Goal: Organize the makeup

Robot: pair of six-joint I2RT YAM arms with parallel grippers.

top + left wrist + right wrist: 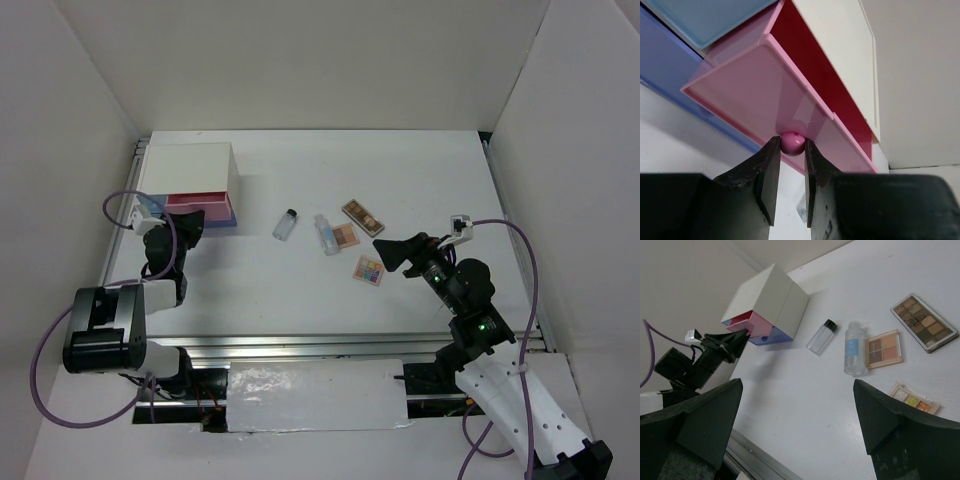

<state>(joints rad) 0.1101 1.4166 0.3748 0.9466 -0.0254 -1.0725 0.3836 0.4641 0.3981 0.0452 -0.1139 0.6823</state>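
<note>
Left wrist view: left gripper (791,150) clamps the knob (792,141) of the pink drawer (755,95), lower centre. Right gripper (385,253) gapes wide just beside the multicoloured palette (368,270).

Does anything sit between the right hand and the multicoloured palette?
Nothing visible does. The right hand is open beside the multicoloured palette, with only bare table between them. The pinkish-tan palette lies farther back, off that line.

Drawer box (190,172) far L — to R: bottle (286,224), tube (326,234), far palette (363,216), mid palette (346,237), near palette (368,270).
</note>
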